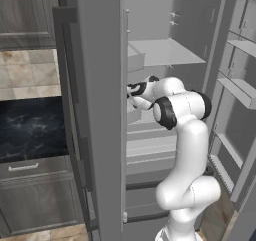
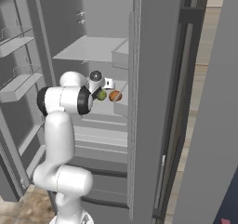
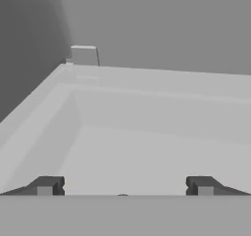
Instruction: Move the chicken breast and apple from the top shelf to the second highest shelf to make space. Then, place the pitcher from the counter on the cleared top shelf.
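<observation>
The chicken breast (image 2: 115, 96), an orange-brown lump, rests on the second highest shelf (image 2: 109, 108) inside the open fridge. Just left of it lies the yellow-green apple (image 2: 102, 95), partly behind my arm. My gripper (image 2: 105, 84) hovers just above the two, open; in the hand view its fingertips (image 3: 46, 186) stand wide apart with nothing between them, over a bare pale shelf surface. The top shelf (image 2: 93, 49) above is bare, and shows as well from the left (image 1: 165, 52). My hand (image 1: 136, 91) reaches in behind the fridge's side wall. The pitcher is out of view.
The black marble counter (image 1: 30, 127) runs left of the fridge, over grey drawers (image 1: 35, 195). Door racks (image 1: 240, 90) hang on the open door at the right. Lower shelves and drawers (image 2: 100, 137) sit beneath my arm. The fridge's grey side wall (image 2: 151, 102) stands close by.
</observation>
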